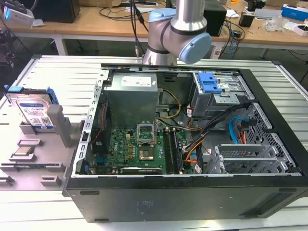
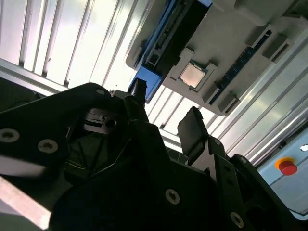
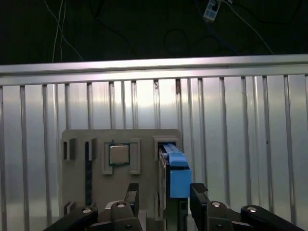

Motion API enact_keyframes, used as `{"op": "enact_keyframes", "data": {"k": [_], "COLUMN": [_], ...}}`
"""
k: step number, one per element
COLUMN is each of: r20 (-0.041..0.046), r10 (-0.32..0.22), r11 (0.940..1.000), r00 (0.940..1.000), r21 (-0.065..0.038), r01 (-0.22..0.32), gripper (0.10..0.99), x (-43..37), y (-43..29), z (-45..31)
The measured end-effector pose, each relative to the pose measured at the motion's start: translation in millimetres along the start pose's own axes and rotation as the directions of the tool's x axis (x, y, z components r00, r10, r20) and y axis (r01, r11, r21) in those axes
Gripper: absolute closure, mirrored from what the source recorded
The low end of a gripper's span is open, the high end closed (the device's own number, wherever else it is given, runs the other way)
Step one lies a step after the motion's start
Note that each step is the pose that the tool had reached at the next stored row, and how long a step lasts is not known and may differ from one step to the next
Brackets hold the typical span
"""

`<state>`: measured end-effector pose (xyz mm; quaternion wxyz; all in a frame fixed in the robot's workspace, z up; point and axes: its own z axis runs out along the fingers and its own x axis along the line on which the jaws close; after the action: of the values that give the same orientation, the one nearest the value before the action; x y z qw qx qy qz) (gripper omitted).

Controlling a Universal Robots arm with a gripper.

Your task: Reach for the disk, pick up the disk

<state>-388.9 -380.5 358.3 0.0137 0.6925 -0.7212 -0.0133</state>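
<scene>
- the gripper (image 3: 164, 193) hangs over a grey holder (image 3: 144, 137) on a ribbed metal table (image 3: 240, 144), its jaws spread wide and holding nothing.
- the disk (image 3: 174, 173) stands on its thin edge in a slot of that holder, blue rail toward the jaws, near a small square chip (image 3: 119, 154).
- in the first wrist view, the disk's narrow edge sits within the gap between the fingers (image 3: 198, 193), closer to one of them and touching neither.
- its long axis runs along that gap, so its flat faces look toward the fingers.
</scene>
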Motion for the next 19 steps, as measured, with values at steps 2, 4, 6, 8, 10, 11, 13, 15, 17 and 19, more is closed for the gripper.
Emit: {"op": "enact_keyframes", "data": {"k": [2, 4, 6, 8, 10, 11, 13, 15, 17, 19], "r20": [-0.0010, -0.0029, -0.0042, -0.0050, -0.0062, -0.0065, -0.0077, -0.0086, -0.0087, -0.0091], "r10": [0.000, 0.000, 0.000, 0.000, 0.000, 0.000, 0.000, 0.000, 0.000, 0.000], "r11": [1.0000, 1.0000, 1.0000, 1.0000, 1.0000, 1.0000, 1.0000, 1.0000, 1.0000, 1.0000], "r00": [1.0000, 1.0000, 1.0000, 1.0000, 1.0000, 1.0000, 1.0000, 1.0000, 1.0000, 1.0000], "r21": [0.000, 0.000, 0.000, 0.000, 0.000, 0.000, 0.000, 0.000, 0.000, 0.000], "r01": [0.000, 0.000, 0.000, 0.000, 0.000, 0.000, 0.000, 0.000, 0.000, 0.000], "gripper": [0.541, 0.541, 0.541, 0.541, 0.541, 0.541, 0.541, 0.541, 0.541, 0.541], "x": [-8.3, -13.4, -15.4, -15.9, -16.0, -16.1, -16.0, -16.0, -15.7, -15.5], "y": [0.3, 0.3, 0.0, -0.9, -1.2, -1.3, -1.6, -1.8, -2.0, -2.2], "z": [0.0, 0.0, 0.4, 4.0, 8.6, 10.5, 14.4, 21.6, 27.1, 32.4]}}
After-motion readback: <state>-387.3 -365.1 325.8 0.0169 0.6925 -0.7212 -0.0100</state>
